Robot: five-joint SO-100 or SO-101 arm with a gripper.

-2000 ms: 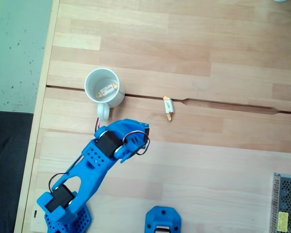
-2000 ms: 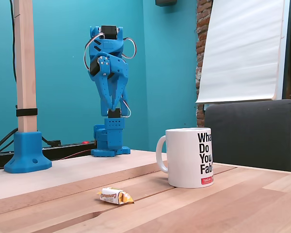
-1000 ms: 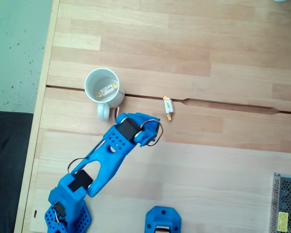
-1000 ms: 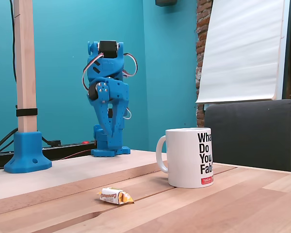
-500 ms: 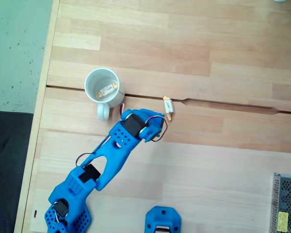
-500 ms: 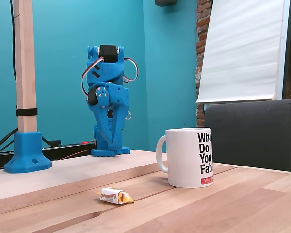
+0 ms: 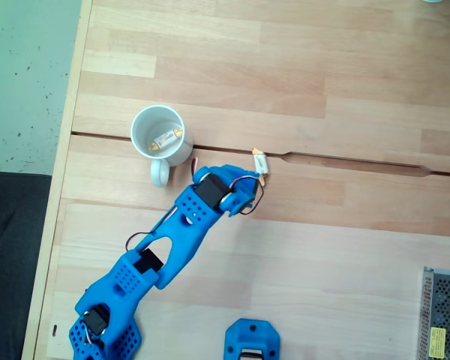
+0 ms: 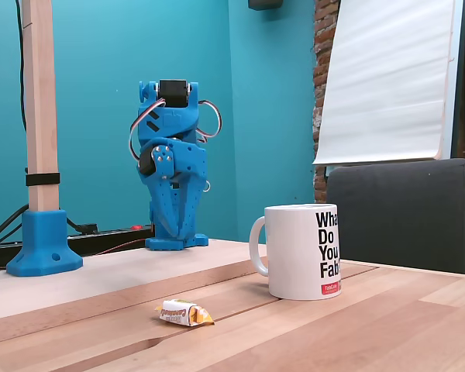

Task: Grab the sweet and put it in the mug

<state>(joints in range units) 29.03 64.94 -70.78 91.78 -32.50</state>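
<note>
Arm's gripper (image 7: 249, 187) hangs over the sweet (image 7: 261, 162) at frame centre, positioned for pickup; jaw state unreadable. Mug (image 7: 159, 133), upper left, already contains one candy.

A blue arm (image 8: 170, 163) is standing at the far side of a wooden table (image 8: 356, 325), reaching out from its base toward the sweet in front of a teal wall; its gripper cannot be made out. A white mug (image 8: 304, 250) with black lettering is sitting on the table, its handle pointing left. The sweet (image 8: 184, 313) is lying on the wood nearer the camera, well left of the mug and apart from it. A blue clamp (image 8: 43, 242) is holding an upright wooden post (image 8: 40, 101) at the left.
</note>
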